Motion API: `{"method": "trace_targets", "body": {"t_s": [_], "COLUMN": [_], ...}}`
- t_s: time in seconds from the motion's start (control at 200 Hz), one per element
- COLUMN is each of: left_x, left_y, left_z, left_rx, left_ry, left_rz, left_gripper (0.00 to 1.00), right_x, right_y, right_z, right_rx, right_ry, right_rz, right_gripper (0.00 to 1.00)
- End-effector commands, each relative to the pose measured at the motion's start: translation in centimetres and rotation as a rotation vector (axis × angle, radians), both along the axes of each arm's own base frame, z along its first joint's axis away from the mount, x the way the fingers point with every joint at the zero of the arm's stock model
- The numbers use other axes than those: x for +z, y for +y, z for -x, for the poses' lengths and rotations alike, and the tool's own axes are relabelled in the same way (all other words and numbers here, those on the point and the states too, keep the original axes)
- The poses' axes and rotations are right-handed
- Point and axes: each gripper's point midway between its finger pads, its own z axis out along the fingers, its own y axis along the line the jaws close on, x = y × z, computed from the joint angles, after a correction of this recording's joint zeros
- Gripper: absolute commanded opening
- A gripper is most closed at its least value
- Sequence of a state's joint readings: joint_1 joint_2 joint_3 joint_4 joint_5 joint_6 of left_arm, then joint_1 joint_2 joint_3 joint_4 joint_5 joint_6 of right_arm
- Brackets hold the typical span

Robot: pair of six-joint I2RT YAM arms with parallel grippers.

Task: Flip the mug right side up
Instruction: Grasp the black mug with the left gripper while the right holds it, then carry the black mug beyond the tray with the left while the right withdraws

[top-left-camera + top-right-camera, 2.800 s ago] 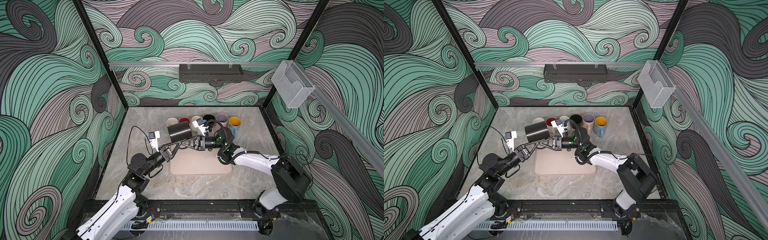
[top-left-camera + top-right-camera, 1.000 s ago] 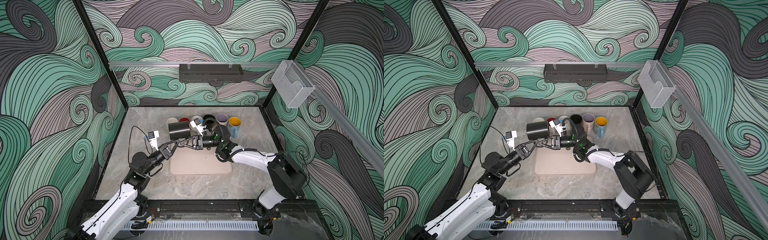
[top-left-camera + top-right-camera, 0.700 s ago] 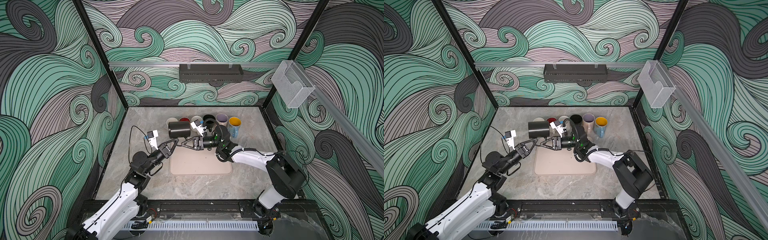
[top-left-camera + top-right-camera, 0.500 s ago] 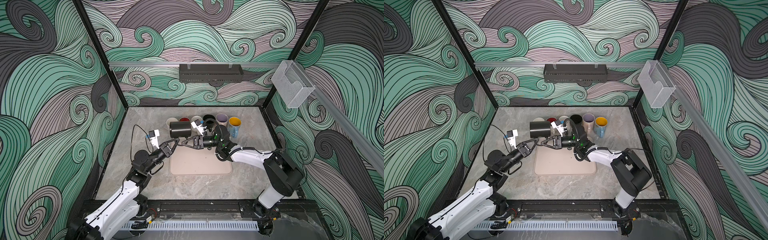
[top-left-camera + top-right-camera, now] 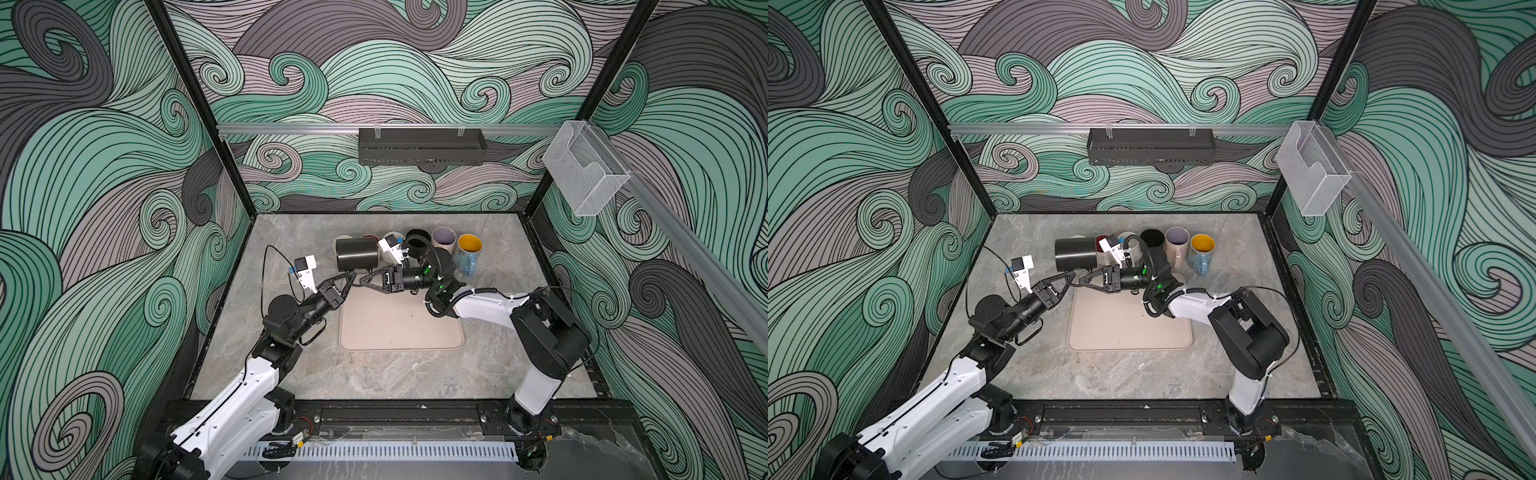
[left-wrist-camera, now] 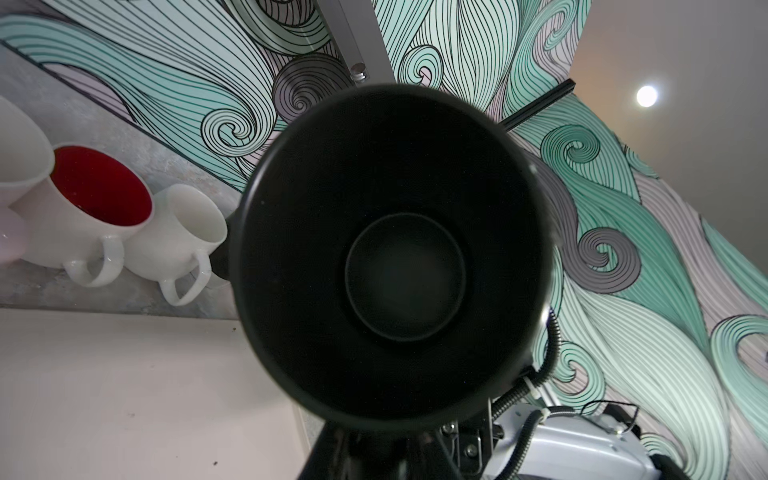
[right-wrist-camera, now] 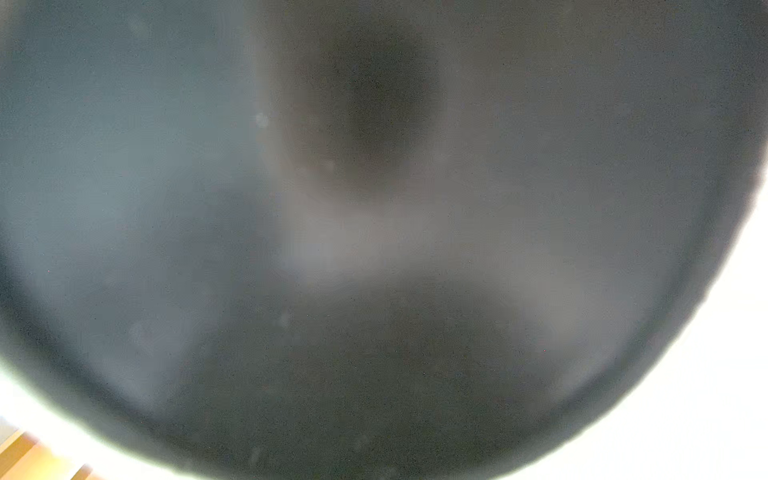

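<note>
The black mug [image 5: 356, 254] [image 5: 1075, 254] is aloft over the back edge of the beige mat [image 5: 399, 328], lying on its side with its mouth to the left. In the left wrist view its dark mouth [image 6: 395, 257] fills the middle, and its lower rim dips into my left gripper [image 5: 352, 275] [image 5: 1071, 275], which is slightly open there. My right gripper [image 5: 363, 278] [image 5: 1084, 279] is shut, tips just under the mug's side, nose to nose with the left one. The right wrist view shows only the mug's blurred dark surface [image 7: 374, 249].
Several upright mugs stand in a row just behind the held one: a red-lined one [image 6: 95, 195], a white one [image 6: 183, 232], a black one [image 5: 417, 241], a lilac one [image 5: 444, 237] and a yellow-lined blue one [image 5: 469, 249]. A black rack [image 5: 422, 146] hangs on the back wall.
The mug has swung from tilted to level and drifted slightly toward the back. The left arm has pushed further in. The right jaws have closed under the mug.
</note>
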State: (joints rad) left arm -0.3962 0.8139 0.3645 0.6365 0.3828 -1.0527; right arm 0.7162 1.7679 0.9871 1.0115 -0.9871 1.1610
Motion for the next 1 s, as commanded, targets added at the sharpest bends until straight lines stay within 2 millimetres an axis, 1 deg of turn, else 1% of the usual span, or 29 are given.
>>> {"method": "trace_targets", "body": {"t_s": [0.0, 0.125, 0.22, 0.25, 0.3, 0.365, 0.515, 0.555, 0.605, 0.675, 0.776, 0.836, 0.996], "left_x": [4.9, 5.0, 4.8, 4.7, 4.7, 4.6, 5.1, 5.3, 5.5, 5.8, 6.0, 5.9, 5.5], "left_y": [-1.4, -1.3, -1.0, -0.8, -0.5, 0.0, 0.8, 1.1, 1.4, 1.7, 2.2, 2.4, 2.6], "left_z": [1.6, 1.5, 1.3, 1.4, 1.3, 1.4, 2.1, 2.3, 2.4, 2.5, 2.5, 2.4, 2.0], "left_rx": [-0.099, -0.095, -0.072, -0.065, -0.044, -0.022, 0.013, 0.024, 0.038, 0.059, 0.082, 0.095, 0.119], "left_ry": [-0.146, -0.144, -0.138, -0.137, -0.138, -0.144, -0.186, -0.196, -0.207, -0.216, -0.225, -0.224, -0.22], "left_rz": [0.035, 0.044, 0.043, 0.044, 0.047, 0.047, 0.05, 0.05, 0.053, 0.05, 0.052, 0.05, 0.03], "left_gripper": [0.26, 0.27, 0.2, 0.17, 0.0, 0.0, 0.0, 0.0, 0.0, 0.0, 0.0, 0.0, 0.0], "right_x": [2.0, 2.0, 2.1, 2.0, 1.9, 1.8, 1.4, 1.2, 1.1, 0.9, 0.8, 0.7, 0.5], "right_y": [1.2, 1.4, 1.3, 1.3, 1.2, 1.1, 1.0, 0.9, 0.9, 0.8, 0.7, 0.5, 0.2], "right_z": [1.9, 2.7, 3.0, 3.1, 3.4, 3.5, 3.7, 3.6, 3.7, 3.8, 4.0, 4.1, 4.4], "right_rx": [0.067, 0.098, 0.108, 0.111, 0.123, 0.126, 0.137, 0.138, 0.143, 0.149, 0.156, 0.159, 0.166], "right_ry": [-0.074, -0.082, -0.087, -0.085, -0.088, -0.09, -0.09, -0.089, -0.092, -0.091, -0.095, -0.094, -0.093], "right_rz": [-0.051, -0.046, -0.046, -0.042, -0.04, -0.037, -0.021, -0.013, -0.009, -0.004, -0.004, -0.003, 0.006], "right_gripper": [0.0, 0.0, 0.0, 0.0, 0.0, 0.0, 0.0, 0.07, 0.12, 0.22, 0.28, 0.33, 0.37]}}
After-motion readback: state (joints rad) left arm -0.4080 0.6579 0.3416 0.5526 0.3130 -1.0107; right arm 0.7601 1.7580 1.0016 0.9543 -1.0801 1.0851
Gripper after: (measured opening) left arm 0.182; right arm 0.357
